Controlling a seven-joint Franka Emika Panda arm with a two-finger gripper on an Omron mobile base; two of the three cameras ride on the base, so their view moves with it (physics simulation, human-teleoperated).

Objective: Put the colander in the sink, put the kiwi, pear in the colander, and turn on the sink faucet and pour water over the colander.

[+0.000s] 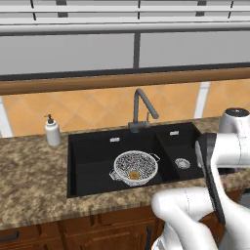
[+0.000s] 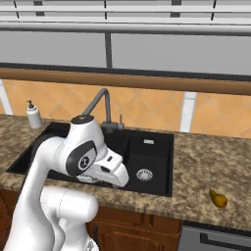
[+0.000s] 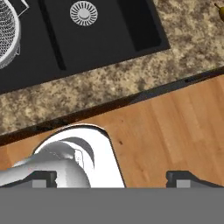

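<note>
— What carries everything here?
— A speckled brown stone counter [image 1: 34,171], running along the tiled wall.
— What's set into it?
— A black sink [image 1: 93,146] with two basins, the larger one on the left.
— And what stands or lies directly on the counter?
— Left of the sink, near its back corner, a white soap bottle [image 1: 52,131] stands upright. Behind the sink, about where the two basins meet, a dark faucet [image 1: 141,110] rises with its spout bent over. Well to the right of the sink, close to the counter's front edge, a yellow pear [image 2: 218,198] lies on its side.
</note>
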